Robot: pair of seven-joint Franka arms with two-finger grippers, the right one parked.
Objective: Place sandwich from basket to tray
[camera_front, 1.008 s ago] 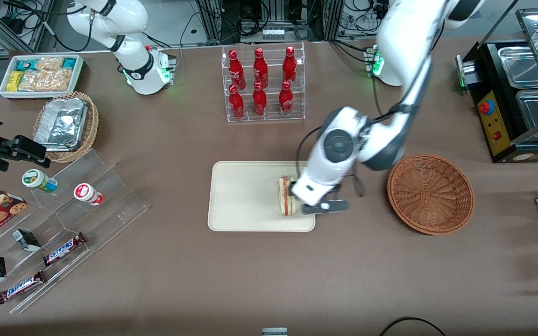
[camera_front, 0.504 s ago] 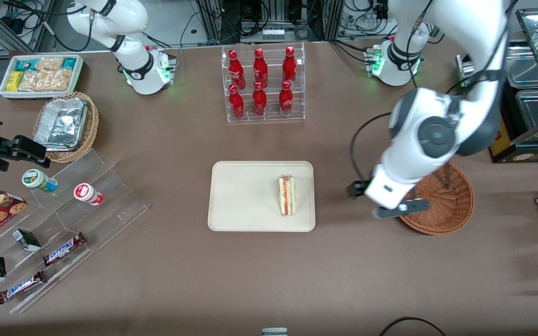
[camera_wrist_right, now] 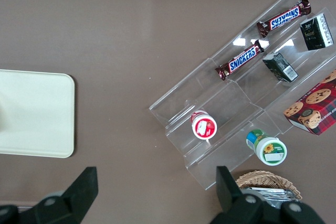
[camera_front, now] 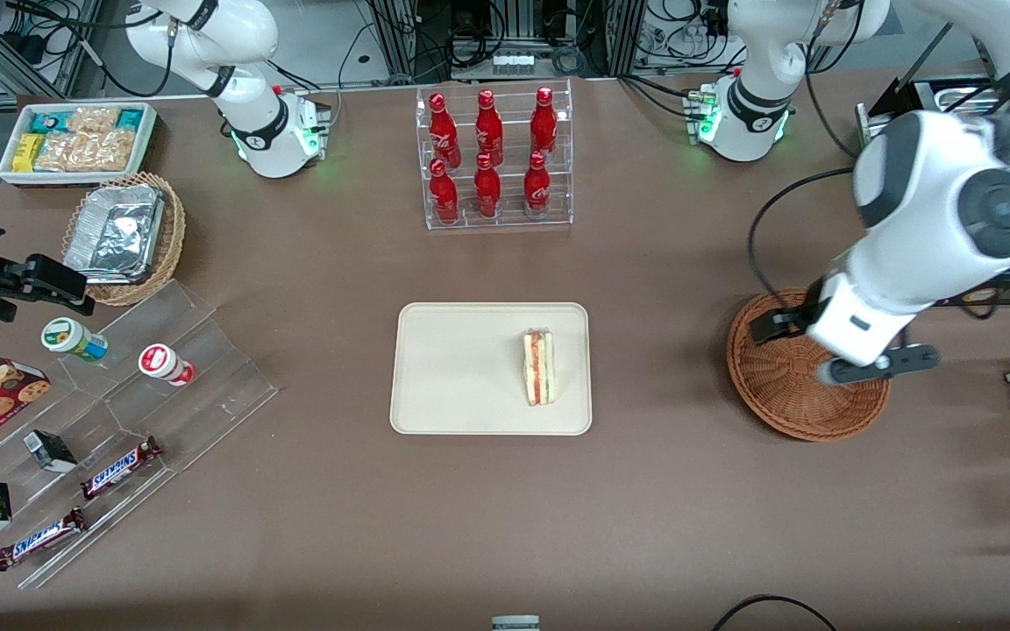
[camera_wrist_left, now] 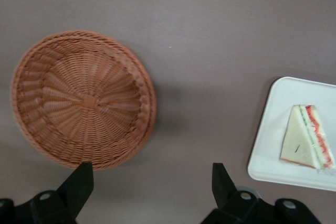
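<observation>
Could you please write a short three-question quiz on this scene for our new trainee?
1. True or false: the sandwich lies on the tray.
2. What does the basket hold? A) a sandwich B) nothing C) a bottle
3. Fill in: the gripper hangs over the ____, fingers open.

Key: 1 true; 2 B; 3 basket.

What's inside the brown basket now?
Nothing: the wrist view shows the whole basket bare. From the front the open gripper hangs above it and hides part of the weave. The sandwich lies on the tray.
</observation>
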